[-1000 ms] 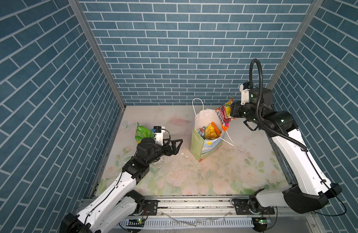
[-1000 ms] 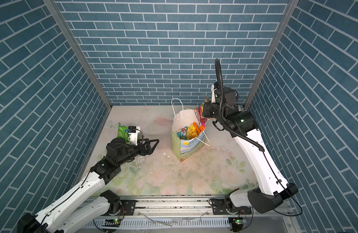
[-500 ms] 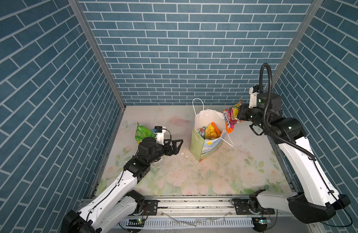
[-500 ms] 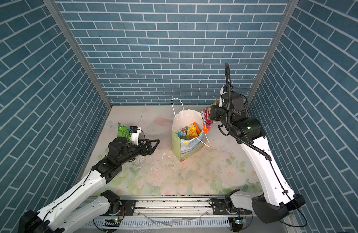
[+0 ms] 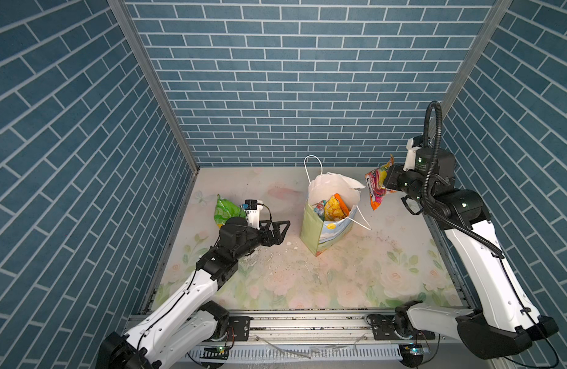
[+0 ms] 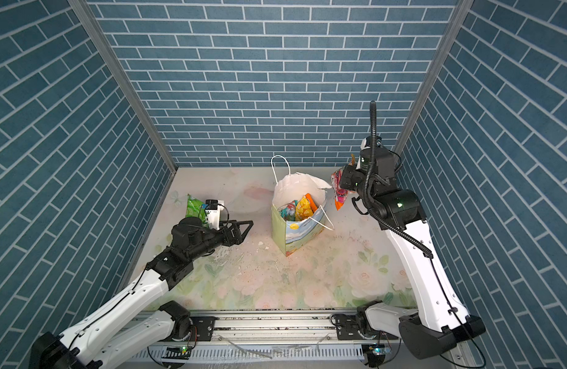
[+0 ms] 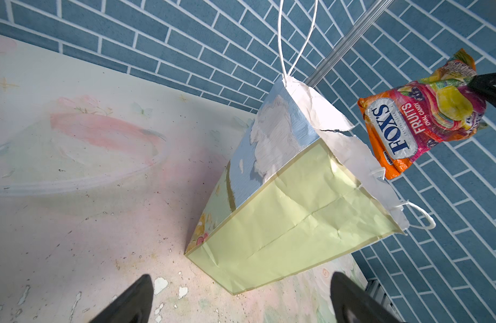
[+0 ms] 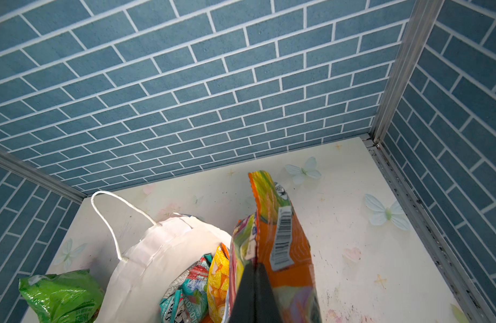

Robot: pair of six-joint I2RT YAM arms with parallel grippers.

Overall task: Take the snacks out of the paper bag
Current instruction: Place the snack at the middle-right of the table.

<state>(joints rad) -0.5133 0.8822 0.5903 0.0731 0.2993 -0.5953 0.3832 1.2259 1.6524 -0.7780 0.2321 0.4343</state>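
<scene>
The paper bag (image 5: 314, 233) (image 6: 280, 233) stands upright mid-table with its torn white rim open; the left wrist view shows its pale-green side (image 7: 283, 218). Inside it sit a yellow packet (image 5: 334, 207) (image 8: 218, 282) and a teal packet (image 5: 319, 207) (image 8: 188, 293). My right gripper (image 5: 387, 183) (image 8: 255, 268) is shut on an orange FOX'S packet (image 5: 376, 188) (image 6: 339, 191) (image 7: 409, 134) (image 8: 280, 240), which hangs in the air just right of the bag's rim. A green chip bag (image 5: 226, 211) (image 6: 194, 207) (image 8: 62, 296) lies at the far left. My left gripper (image 5: 283, 233) (image 6: 245, 233) (image 7: 241, 279) is open and empty, low, left of the bag.
A pale pink mark shows on the floral table left of the bag. White paper scraps (image 5: 288, 244) lie between my left gripper and the bag. Blue brick walls close three sides. A metal rail (image 5: 307, 322) runs along the front edge.
My right gripper has carried the orange packet to the right, from over the bag's mouth to beside it. The left arm has hardly moved.
</scene>
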